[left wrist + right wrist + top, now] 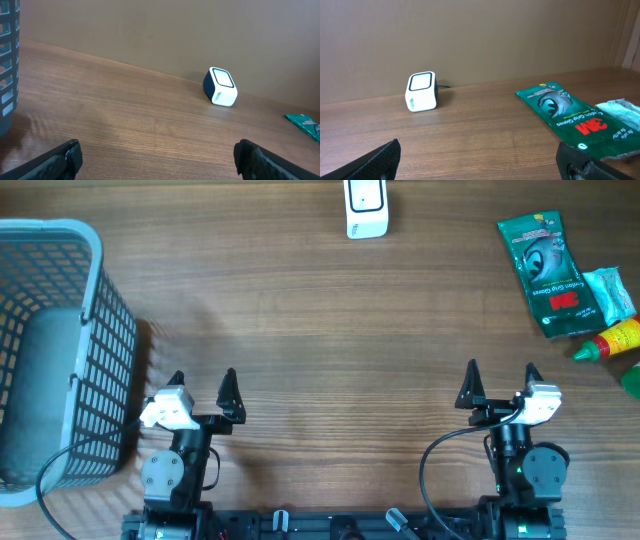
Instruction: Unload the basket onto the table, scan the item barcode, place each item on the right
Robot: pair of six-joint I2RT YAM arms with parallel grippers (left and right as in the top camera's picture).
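Overhead, at the near edge of the wooden surface [320,330], the left fingers [230,392] and the right fingers [468,387] both stand spread wide and hold nothing. A grey-blue basket [110,330] stands beside the left arm. Farther, on the right side, lies a green packet [548,275] with a red "3M" mark and the words "Comfort Grip Gloves". Just beside it are a clear bag [612,290] and a red-and-yellow bottle [610,340]. The white scanner [366,210] stands at the far edge, well apart from the packet.
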